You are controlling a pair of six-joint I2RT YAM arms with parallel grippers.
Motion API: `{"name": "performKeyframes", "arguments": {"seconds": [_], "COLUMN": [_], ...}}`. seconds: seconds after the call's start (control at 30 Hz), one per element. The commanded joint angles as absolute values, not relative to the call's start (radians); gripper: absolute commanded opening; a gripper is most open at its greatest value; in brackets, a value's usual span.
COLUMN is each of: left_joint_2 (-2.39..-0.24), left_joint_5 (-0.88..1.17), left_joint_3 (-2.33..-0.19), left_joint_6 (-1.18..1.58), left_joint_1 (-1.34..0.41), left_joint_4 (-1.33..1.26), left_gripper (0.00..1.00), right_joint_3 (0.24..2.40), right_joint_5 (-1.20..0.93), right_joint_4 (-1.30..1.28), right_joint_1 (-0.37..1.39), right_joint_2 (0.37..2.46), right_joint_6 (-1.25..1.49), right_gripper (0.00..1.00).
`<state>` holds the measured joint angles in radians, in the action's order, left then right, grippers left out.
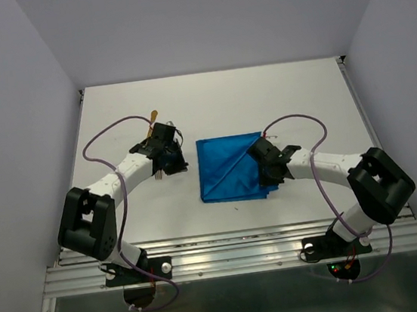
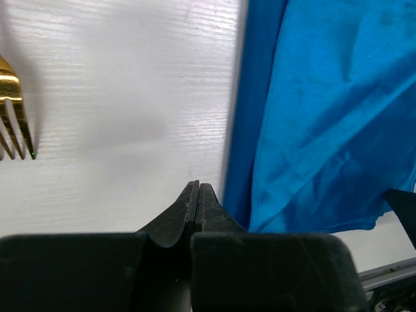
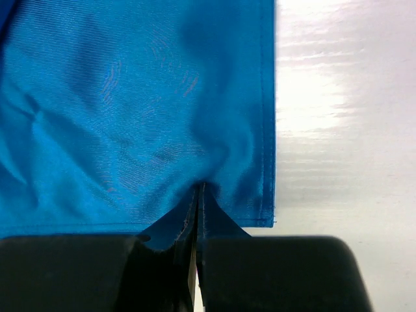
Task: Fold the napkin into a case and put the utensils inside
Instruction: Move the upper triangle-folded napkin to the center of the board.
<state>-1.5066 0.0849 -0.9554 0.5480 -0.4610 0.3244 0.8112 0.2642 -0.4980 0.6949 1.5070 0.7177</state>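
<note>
Napkin (image 1: 231, 168) lay only partly folded. Right claw (image 3: 200, 195) pinched its edge; left claw (image 2: 197, 192) clenched empty beside it, fork (image 2: 14, 127) to its left, unplaced.

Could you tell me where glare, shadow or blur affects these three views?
Top external: even, soft light, nothing blown out. Left wrist: a faint grey shadow on the table, the napkin's left edge smeared, the fork cropped yet crisp. Right wrist: strong glare on the table beside the napkin, whose weave shows sharply.
</note>
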Motion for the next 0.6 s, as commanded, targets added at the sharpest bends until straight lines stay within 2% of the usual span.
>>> {"name": "performKeyframes", "arguments": {"seconds": [0.0,0.23,0.4,0.47,0.57], "left_joint_2": [-1.416,-1.370,-1.338,-1.332,-1.331], "left_joint_5": [0.074,0.086,0.095,0.097,0.094], "left_joint_3": [-0.925,-0.896,-0.868,-0.862,-0.864], "left_joint_6": [0.552,0.540,0.541,0.545,0.548], "left_joint_1": [-0.424,-0.396,-0.390,-0.387,-0.377], "left_joint_4": [0.319,0.321,0.313,0.311,0.316], "left_gripper": [0.07,0.08,0.09,0.09,0.11], "right_joint_3": [0.862,0.998,1.103,1.140,1.184], "right_joint_5": [0.386,0.469,0.364,0.359,0.380], "right_joint_4": [-0.506,-0.500,-0.500,-0.512,-0.555], "right_joint_1": [0.623,0.509,0.509,0.549,0.647], "right_joint_2": [1.552,1.623,1.600,1.586,1.588], "right_joint_6": [0.657,0.554,0.503,0.499,0.503], "right_gripper": [0.02,0.02,0.04,0.06,0.17]}}
